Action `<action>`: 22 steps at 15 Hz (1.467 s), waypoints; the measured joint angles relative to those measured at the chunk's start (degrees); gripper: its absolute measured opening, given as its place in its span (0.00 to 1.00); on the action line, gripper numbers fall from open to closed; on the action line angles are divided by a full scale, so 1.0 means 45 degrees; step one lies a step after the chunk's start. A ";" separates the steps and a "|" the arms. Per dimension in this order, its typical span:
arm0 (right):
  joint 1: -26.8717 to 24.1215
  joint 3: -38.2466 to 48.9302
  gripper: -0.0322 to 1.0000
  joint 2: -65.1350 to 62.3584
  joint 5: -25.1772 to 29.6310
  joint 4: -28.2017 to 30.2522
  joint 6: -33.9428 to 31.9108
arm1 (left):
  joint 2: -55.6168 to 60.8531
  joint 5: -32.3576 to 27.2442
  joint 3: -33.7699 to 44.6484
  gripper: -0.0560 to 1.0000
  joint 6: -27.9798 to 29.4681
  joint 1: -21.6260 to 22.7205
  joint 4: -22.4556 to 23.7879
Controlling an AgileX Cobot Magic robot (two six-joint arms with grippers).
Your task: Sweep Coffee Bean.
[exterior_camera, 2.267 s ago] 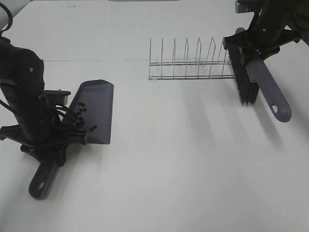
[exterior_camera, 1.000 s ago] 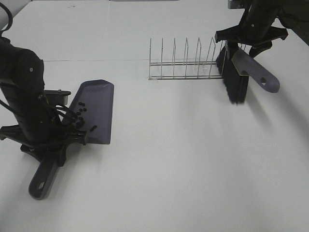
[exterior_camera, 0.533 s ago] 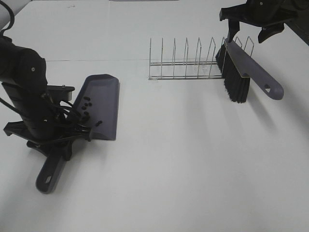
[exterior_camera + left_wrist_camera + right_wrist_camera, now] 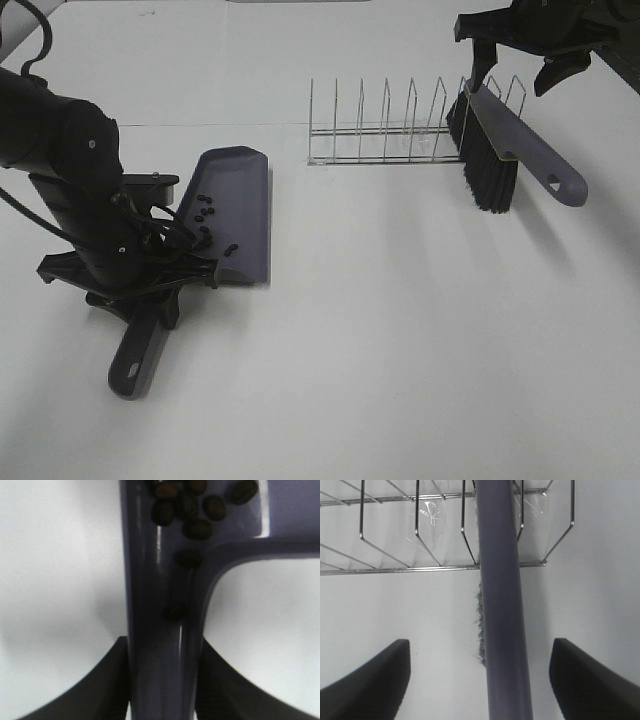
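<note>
My left pincer [image 4: 160, 680] was clamped on the handle of the dustpan [image 4: 238, 215], one finger pressed against each side of it. The coffee beans [image 4: 192, 510] lay in the pan just beyond my fingertips, with two down in the handle's channel. The pan's front lip faced bare tabletop [image 4: 400, 330], wide and open out to that side. My right pincer [image 4: 480, 680] stood spread wide, its fingers well clear of the brush [image 4: 500, 150] on both sides. The brush stood below it, bristles on the tabletop, set between the wires near the end of the wire rack [image 4: 385, 130].
</note>
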State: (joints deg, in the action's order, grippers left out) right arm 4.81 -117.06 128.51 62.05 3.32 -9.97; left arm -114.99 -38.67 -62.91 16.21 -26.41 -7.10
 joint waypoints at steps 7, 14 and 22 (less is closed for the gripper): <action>0.0000 0.0000 0.66 -0.0280 0.0955 0.0000 0.0115 | 0.0013 -0.0140 0.0000 0.62 0.0000 0.0000 -0.0306; 0.0000 0.0013 0.66 -0.1859 0.1681 -0.0306 0.0458 | 0.1948 -0.1744 -0.1171 0.64 0.0000 0.0000 0.0586; 0.0000 0.5539 0.66 -0.5640 0.1693 -0.0891 0.1439 | 0.8187 -0.6379 -0.1324 0.64 0.0828 0.0000 0.4622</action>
State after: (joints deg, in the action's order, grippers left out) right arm 4.81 -92.13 103.13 69.67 -0.69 -3.50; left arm -78.15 -67.38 -68.87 19.94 -26.41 13.69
